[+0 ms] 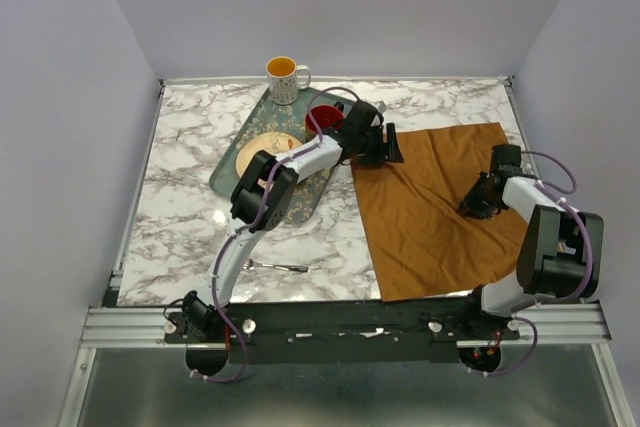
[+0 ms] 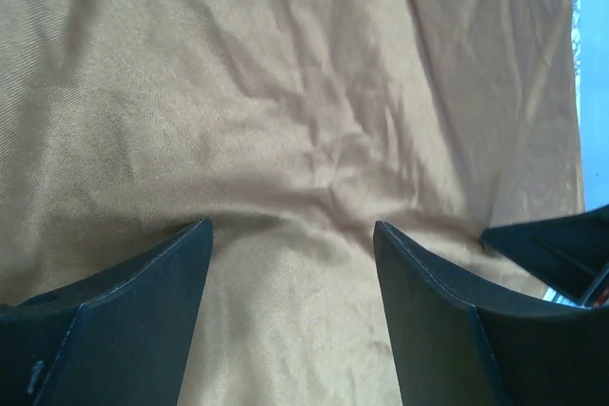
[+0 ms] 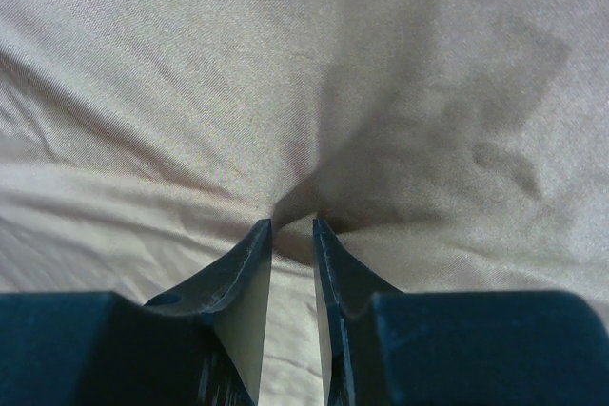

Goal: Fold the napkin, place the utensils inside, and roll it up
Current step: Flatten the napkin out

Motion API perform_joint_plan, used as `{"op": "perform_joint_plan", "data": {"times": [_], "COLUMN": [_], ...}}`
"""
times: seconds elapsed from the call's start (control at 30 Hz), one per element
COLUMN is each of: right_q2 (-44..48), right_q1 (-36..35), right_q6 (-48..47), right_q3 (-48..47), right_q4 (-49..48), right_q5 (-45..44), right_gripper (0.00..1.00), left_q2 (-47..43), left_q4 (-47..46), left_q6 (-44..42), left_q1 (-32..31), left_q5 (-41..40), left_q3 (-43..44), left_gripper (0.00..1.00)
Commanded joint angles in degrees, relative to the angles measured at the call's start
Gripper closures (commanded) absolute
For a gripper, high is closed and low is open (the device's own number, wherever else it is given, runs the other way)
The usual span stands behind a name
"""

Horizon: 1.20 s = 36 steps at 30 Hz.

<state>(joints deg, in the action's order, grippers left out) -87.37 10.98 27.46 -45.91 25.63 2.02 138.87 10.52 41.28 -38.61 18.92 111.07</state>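
**Napkin spread flat; right gripper pinching cloth, left gripper open**

The napkin (image 1: 430, 217) lies unfolded on the right half of the marble bench (image 1: 190, 187), with its near edge close to the arm bases. Light creases run across its surface.

The left gripper (image 2: 292, 227) reaches across to the napkin's far left corner. Its fingers are spread wide, their tips are down at the cloth, and nothing is caught between them.

The right gripper (image 3: 292, 225) sits over the right-hand part of the napkin. Its fingers are drawn nearly together on a small pucker of fabric, and wrinkles radiate from that pinch.

One fork (image 1: 278, 266) lies on the bare bench near the front edge, left of the napkin and well apart from it. I cannot make out any other cutlery.

A dark green tray (image 1: 232, 147) stands on the far left part of the bench. It carries a plate (image 1: 262, 150) and a red cup (image 1: 322, 115). A mug (image 1: 284, 77) stands at the tray's far end.
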Motion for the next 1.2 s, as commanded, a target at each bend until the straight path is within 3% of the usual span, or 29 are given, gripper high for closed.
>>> {"op": "perform_joint_plan", "data": {"times": [0.0, 0.3, 0.7, 0.8, 0.93, 0.97, 1.07, 1.17], "right_q2": [-1.04, -4.38, -6.23, -4.31, 2.02, 3.42, 10.1, 15.2], "right_q1": [-0.08, 0.0, -0.08, -0.08, -0.08, -0.17, -1.92, -8.06], "right_q6": [0.93, 1.02, 0.14, -1.35, -5.92, -6.89, -10.14, -11.82], "right_q3": [2.5, 0.74, -2.43, -2.6, -5.67, -6.2, -7.7, -8.23], "right_q4": [5.31, 3.29, 1.62, 1.18, 2.58, 3.46, 5.12, 8.37], "right_q5": [-0.79, 1.67, 7.2, 6.95, 3.61, 4.21, 5.88, 3.97], "right_gripper": [0.67, 0.67, 0.65, 0.63, 0.54, 0.45, 0.28, 0.19], "left_q2": [4.73, 10.98, 10.9, 8.8, 3.97, 2.91, -2.44, -11.4], "left_q4": [2.57, 1.61, 1.52, 0.9, 0.29, 0.37, 1.43, -1.89], "left_q6": [-1.55, 1.96, 1.35, 1.88, 1.79, 1.79, 2.58, 3.81], "left_q1": [0.82, 2.22, 4.59, 4.33, 3.19, 2.84, 1.52, 1.08], "left_q5": [2.96, 6.22, 6.13, 8.23, 9.91, 10.26, 10.79, 9.12], "left_q3": [5.37, 12.16, 15.32, 14.97, 13.92, 13.74, 12.17, 3.66], "left_gripper": [0.21, 0.19, 0.19, 0.14, 0.08, 0.07, 0.07, 0.08]}}
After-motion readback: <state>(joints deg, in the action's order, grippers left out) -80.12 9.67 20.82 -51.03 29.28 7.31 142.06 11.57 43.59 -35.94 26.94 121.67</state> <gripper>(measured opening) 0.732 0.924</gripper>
